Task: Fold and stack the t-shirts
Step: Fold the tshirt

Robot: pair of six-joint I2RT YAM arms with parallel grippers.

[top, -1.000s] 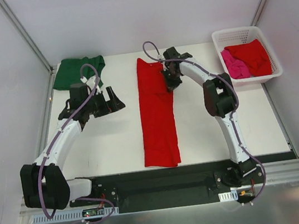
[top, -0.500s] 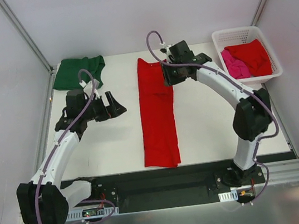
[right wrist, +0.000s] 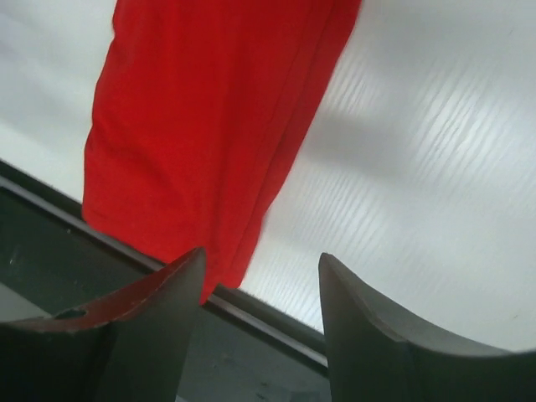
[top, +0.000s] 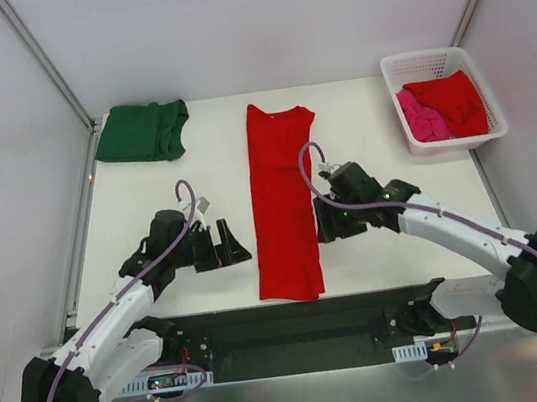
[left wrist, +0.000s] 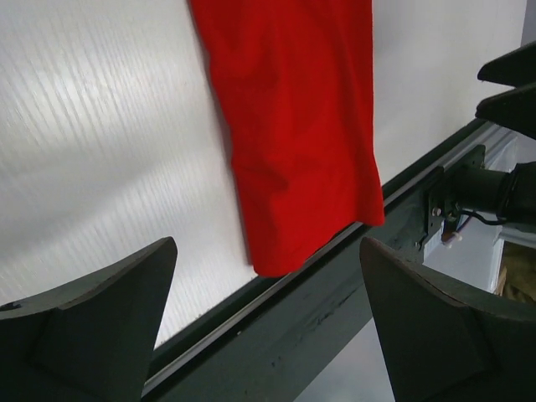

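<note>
A red tee [top: 283, 199], folded into a long strip, lies down the middle of the table [top: 177, 199], hem at the near edge. The left gripper [top: 230, 245], spread wide, and the right gripper [top: 327, 222], jaws apart, flank that hem, both empty. A folded green tee [top: 142, 132] sits at the far left corner. A basket [top: 429, 56] at the far right corner holds another red tee [top: 456, 100] and a pink tee [top: 422, 122].

Right end effector [top: 323, 222] — now open, withdrawn
</note>
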